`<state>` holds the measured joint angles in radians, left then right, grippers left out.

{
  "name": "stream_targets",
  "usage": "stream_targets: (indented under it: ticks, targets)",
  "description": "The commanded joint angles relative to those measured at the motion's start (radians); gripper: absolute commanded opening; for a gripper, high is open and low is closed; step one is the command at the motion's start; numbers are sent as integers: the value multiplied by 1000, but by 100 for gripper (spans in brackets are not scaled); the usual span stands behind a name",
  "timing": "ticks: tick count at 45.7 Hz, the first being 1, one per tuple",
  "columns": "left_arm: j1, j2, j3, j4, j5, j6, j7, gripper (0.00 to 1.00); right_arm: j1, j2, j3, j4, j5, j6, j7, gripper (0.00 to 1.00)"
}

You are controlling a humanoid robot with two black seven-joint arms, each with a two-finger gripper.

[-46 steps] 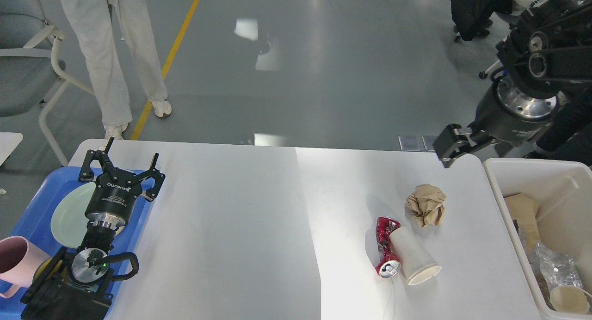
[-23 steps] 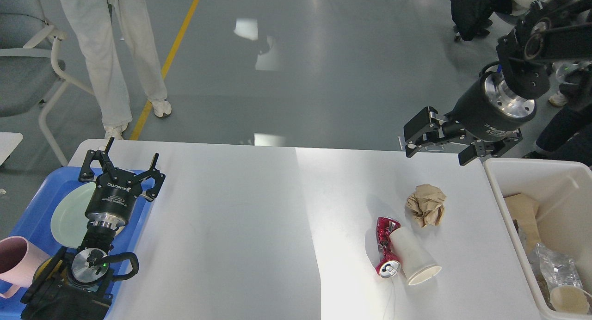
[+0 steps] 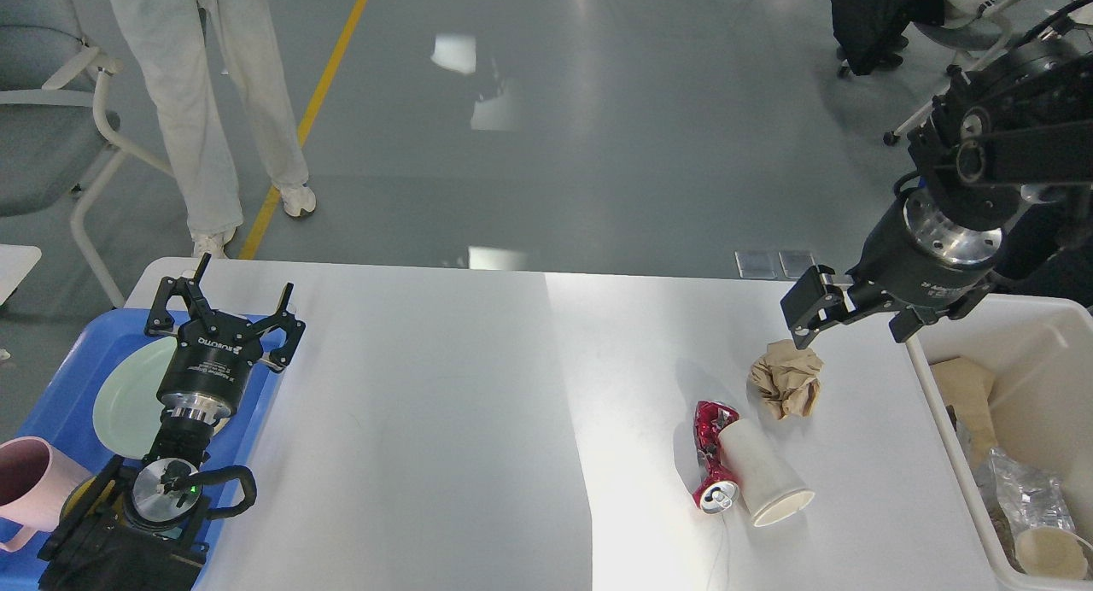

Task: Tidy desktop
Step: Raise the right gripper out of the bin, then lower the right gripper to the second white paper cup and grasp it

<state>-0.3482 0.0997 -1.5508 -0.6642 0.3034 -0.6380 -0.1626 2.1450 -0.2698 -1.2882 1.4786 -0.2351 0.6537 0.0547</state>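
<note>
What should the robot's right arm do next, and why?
Probably lower the right end effector onto the white paper cup. It hangs well above the table with its fingers apart, and the cup lies loose on the desktop beside the white bin, which already holds rubbish.

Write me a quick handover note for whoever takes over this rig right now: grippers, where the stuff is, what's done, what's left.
Left gripper: open, empty, over the blue tray, which holds a green plate and pink mug.
Right gripper: open, empty, well above the crumpled brown paper.
On the desktop: the paper, a crushed red can and a white paper cup lying side by side.
Done: the white bin already holds some rubbish.
Left: likely bin the paper, can and cup.
</note>
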Motion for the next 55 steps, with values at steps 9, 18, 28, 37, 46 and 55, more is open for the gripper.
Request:
stream_targets:
  ticks: [9,18,28,37,46,55]
  targets:
    - [0,0,0,0,0,0,0,97,-306,12,56,-12,-128,-331,1,100]
    - [0,0,0,-2,-1,0,0,97,-494,18,92,-55,-196,-526,5,100]
    - [0,-3,0,-2,0,0,0,97,-600,60,113,-142,-211,-554,4,100]
    - [0,0,0,0,0,0,0,97,-738,104,112,-286,-211,-571,4,100]
    - [0,0,0,-2,0,0,0,97,-791,113,112,-340,-211,-571,4,100]
    - [0,0,0,0,0,0,0,97,-807,132,107,-342,-213,-569,2,67]
